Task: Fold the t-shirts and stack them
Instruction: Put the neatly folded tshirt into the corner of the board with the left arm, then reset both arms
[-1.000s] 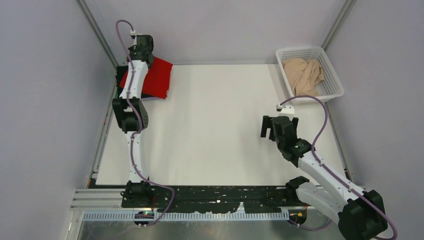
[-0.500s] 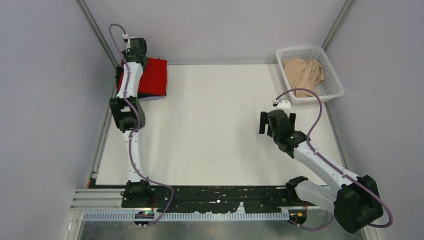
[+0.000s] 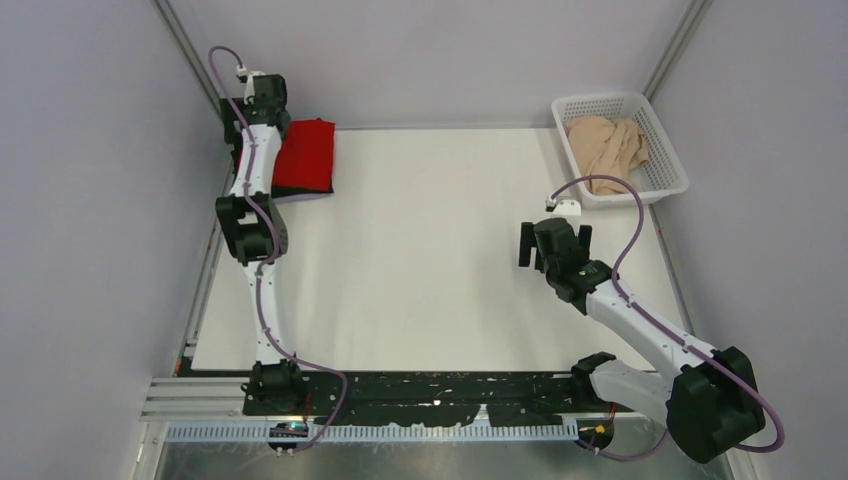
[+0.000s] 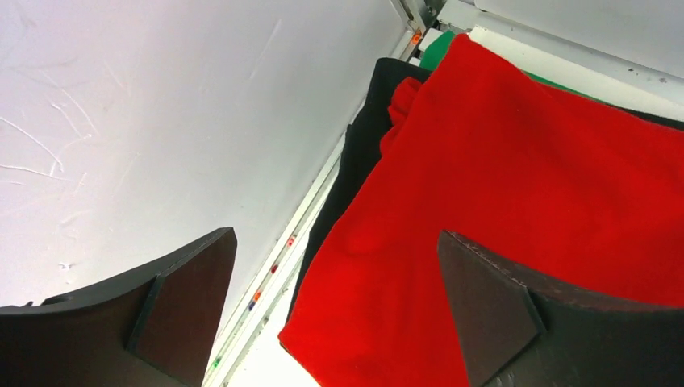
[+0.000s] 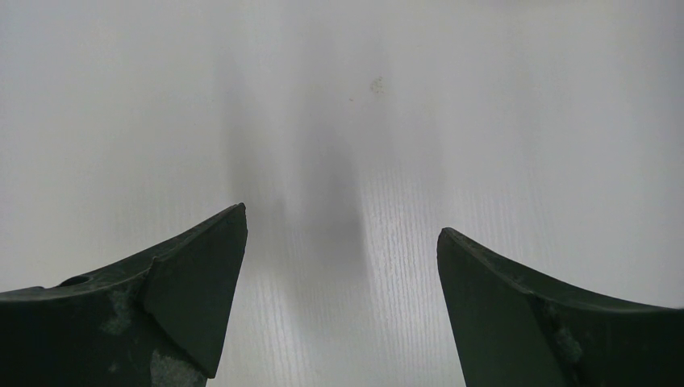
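A folded red t-shirt point(image 3: 305, 157) lies on top of a stack in the table's far left corner. A black t-shirt point(image 4: 361, 153) shows under its left edge, and a strip of green cloth point(image 4: 440, 50) shows at the far end. My left gripper point(image 3: 258, 98) hovers over the stack's left side by the wall. In the left wrist view the left gripper point(image 4: 335, 238) is open, with the red t-shirt point(image 4: 524, 177) lying loose below it. A crumpled beige t-shirt point(image 3: 608, 148) sits in the basket. My right gripper point(image 3: 553, 247) is open over bare table, holding nothing.
The white lattice basket point(image 3: 600, 101) stands at the far right corner. Grey walls close in on the left, right and back, and a metal rail point(image 4: 274, 266) runs along the table's left edge beside the stack.
My left gripper has opened and let go of the red t-shirt, which slid left and now lies square on the stack. The left arm moved left toward the wall. The right arm shifted slightly.
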{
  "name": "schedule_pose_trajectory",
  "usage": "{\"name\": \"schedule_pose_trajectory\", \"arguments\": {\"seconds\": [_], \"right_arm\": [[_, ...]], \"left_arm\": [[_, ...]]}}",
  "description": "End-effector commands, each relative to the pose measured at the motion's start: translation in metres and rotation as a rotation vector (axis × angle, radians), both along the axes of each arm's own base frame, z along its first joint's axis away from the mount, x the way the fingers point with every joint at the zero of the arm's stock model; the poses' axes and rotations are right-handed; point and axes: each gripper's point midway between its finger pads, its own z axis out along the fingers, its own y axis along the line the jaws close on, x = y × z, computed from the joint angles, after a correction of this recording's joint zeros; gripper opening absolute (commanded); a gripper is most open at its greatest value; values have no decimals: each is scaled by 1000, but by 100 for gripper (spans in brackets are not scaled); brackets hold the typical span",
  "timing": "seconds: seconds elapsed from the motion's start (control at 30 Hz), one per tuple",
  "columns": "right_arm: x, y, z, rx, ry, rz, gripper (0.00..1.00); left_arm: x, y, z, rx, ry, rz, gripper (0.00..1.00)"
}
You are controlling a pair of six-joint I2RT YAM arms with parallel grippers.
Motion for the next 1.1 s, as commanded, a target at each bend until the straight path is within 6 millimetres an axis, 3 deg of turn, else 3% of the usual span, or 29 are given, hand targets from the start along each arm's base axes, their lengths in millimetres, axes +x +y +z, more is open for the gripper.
{"name": "schedule_pose_trajectory", "arguments": {"seconds": [0.0, 0.27, 0.37, 0.4, 0.47, 0.57, 0.6, 0.77, 0.93, 1.07], "right_arm": [[10, -3, 26, 7, -77, -28, 95], [10, 5, 44, 92, -164, -11, 95], [3, 5, 48, 122, -191, -3, 95], [1, 6, 49, 135, -193, 2, 95], [-5, 8, 54, 169, -223, 14, 95], [-11, 11, 53, 210, -242, 30, 95], [-13, 12, 57, 224, -257, 37, 95], [-20, 16, 47, 261, -252, 57, 95], [-23, 23, 31, 282, -218, 83, 95], [-24, 30, 23, 317, -208, 101, 95]], "left_arm": [[-11, -1, 89, 4, -197, 21, 100], [-50, -88, 137, -255, -276, -215, 100], [-77, -115, 153, -392, -328, -280, 100], [-90, -132, 165, -420, -354, -322, 99], [-115, -151, 165, -473, -373, -343, 100], [-154, -193, 142, -590, -366, -447, 99], [-171, -204, 116, -624, -332, -450, 100], [-244, -240, 54, -769, -337, -464, 100], [-291, -273, -1, -889, -260, -546, 100], [-316, -281, -22, -871, -186, -578, 100]]}}
